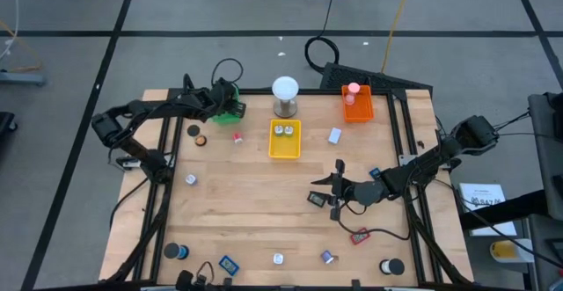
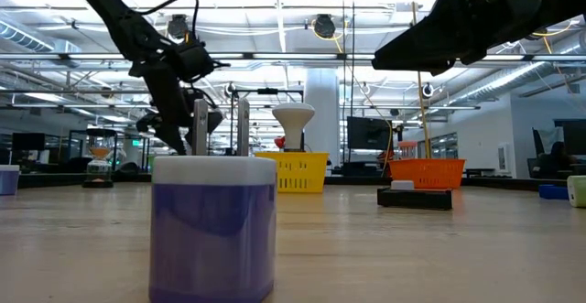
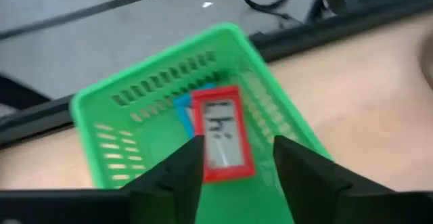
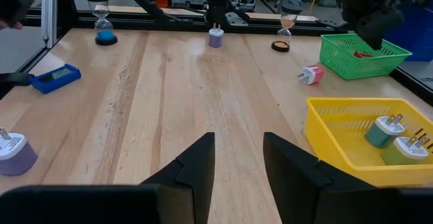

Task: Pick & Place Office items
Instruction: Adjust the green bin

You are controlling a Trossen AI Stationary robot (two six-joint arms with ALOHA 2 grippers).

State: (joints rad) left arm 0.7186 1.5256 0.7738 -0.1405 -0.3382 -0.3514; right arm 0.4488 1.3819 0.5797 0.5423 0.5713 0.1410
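**A:** Status on the left?

**B:** Left gripper (image 3: 233,166) hangs over the green tray (image 3: 108,102) at the table's far-left corner. Fingers parted, nothing clamped. The red calculator (image 3: 223,132) lies in the tray between them, on top of a blue piece (image 3: 181,109).

**A:** Next?

**B:** I'd lift straight up, clear the tray wall, then swing out. No sideways drag or the rim catches.

**A:** Right?

**B:** Right gripper (image 1: 338,187) hovers mid-table, right of centre, fingers apart, empty.

**A:** Table?

**B:** Bare wood table (image 1: 246,212), items scattered; two plugs in the yellow tray (image 1: 284,150). Open hall behind, ceiling lights, cables on the floor.
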